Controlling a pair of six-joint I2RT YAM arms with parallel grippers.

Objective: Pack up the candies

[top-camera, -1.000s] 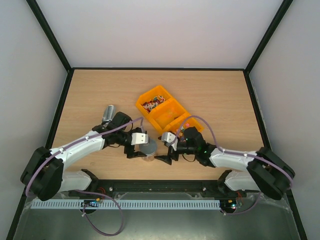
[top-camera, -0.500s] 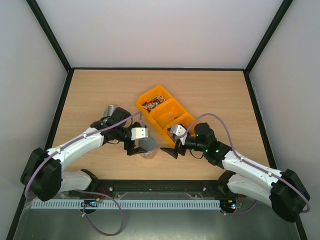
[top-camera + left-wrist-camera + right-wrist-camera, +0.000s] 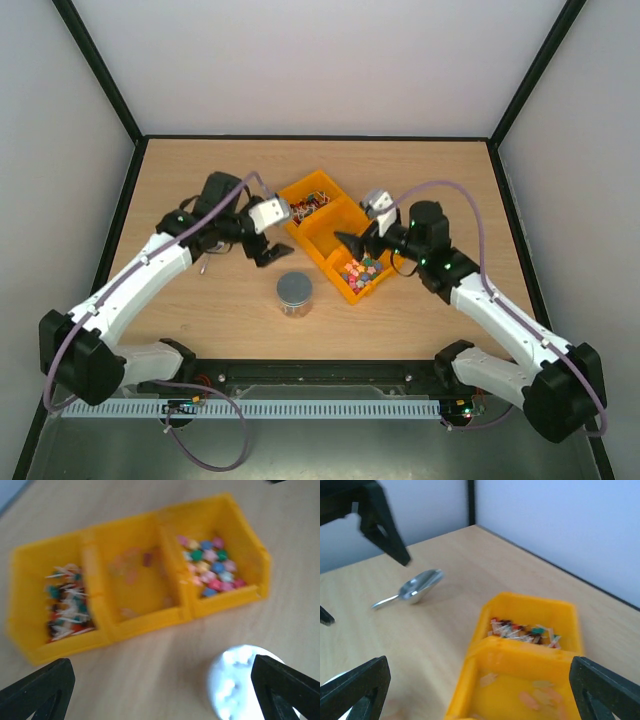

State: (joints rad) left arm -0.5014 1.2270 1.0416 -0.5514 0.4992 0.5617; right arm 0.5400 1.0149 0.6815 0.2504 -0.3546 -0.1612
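Grey-lidded jar (image 3: 294, 292) looks closed though candies (image 3: 65, 602) lie in the tray (image 3: 150, 622); left gripper (image 3: 270, 236) and right gripper (image 3: 362, 225) gape empty, so next probably parking.

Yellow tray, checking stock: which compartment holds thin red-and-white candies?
The far end compartment; the middle one looks nearly bare, and pastel blocks fill the other end.

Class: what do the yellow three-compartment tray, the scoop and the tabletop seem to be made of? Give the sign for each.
The tray is probably moulded plastic: uniform glossy yellow, thin walls. The scoop is likely metal: silvery, with a mirror-like shine. The tabletop is wood or wood-look laminate: pale grain lines, matte; which of the two cannot be told.
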